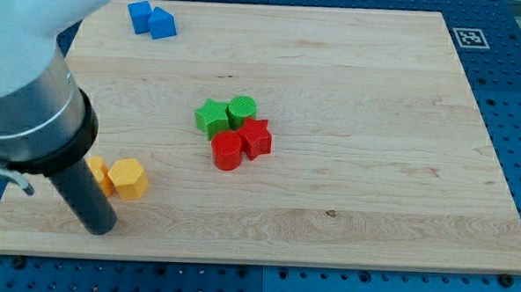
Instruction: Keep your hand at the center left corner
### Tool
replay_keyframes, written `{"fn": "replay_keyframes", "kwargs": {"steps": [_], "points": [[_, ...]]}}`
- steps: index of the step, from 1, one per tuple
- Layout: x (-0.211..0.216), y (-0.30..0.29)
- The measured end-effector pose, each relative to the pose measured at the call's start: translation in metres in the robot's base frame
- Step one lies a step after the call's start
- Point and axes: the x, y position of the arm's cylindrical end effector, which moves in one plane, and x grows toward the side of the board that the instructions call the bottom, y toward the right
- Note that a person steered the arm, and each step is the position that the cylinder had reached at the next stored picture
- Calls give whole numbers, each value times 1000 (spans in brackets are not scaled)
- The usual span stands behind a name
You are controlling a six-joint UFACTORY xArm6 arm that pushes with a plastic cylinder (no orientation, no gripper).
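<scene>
Camera view: two yellow blocks, my tip.

A single view is given, taken from above and tilted down onto the wooden counter. Nearly the whole board is framed, with the arm's housing seen close at the view's left.
</scene>
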Motion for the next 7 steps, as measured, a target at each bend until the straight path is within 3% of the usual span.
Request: {"fn": "replay_keyframes", "kwargs": {"steps": [1, 3, 5, 7], "points": [[11, -31], [-23, -128], [-32, -128], [-90, -119]]}}
